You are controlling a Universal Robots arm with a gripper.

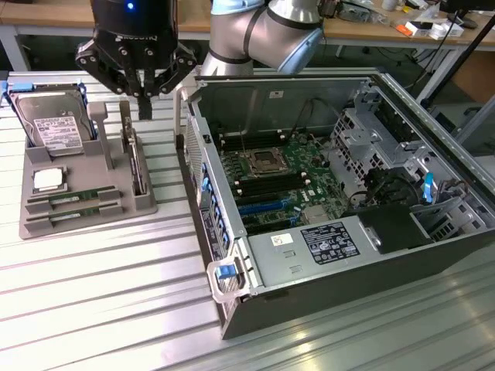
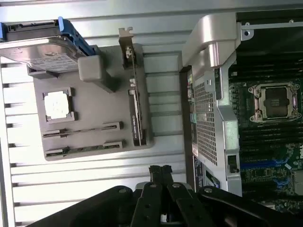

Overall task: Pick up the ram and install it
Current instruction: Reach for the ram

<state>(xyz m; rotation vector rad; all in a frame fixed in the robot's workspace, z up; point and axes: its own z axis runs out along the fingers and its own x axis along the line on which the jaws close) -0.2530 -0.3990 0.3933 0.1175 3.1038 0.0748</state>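
One camera sits off the arm, high up, and looks down at a slant on the gray tray and the open computer, while the wrist camera looks straight down past the gripper on that same tray and the computer's near side.

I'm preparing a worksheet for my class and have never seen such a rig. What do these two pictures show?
This is a robot arm ending in a claw, shut and holding nothing. One picture comes from a camera off the arm, the other from one on its wrist. On the metal table sits a grey holder with a hard drive, a square processor chip and two green ram sticks. The claw hangs above that holder. Beside it stands an open computer case.
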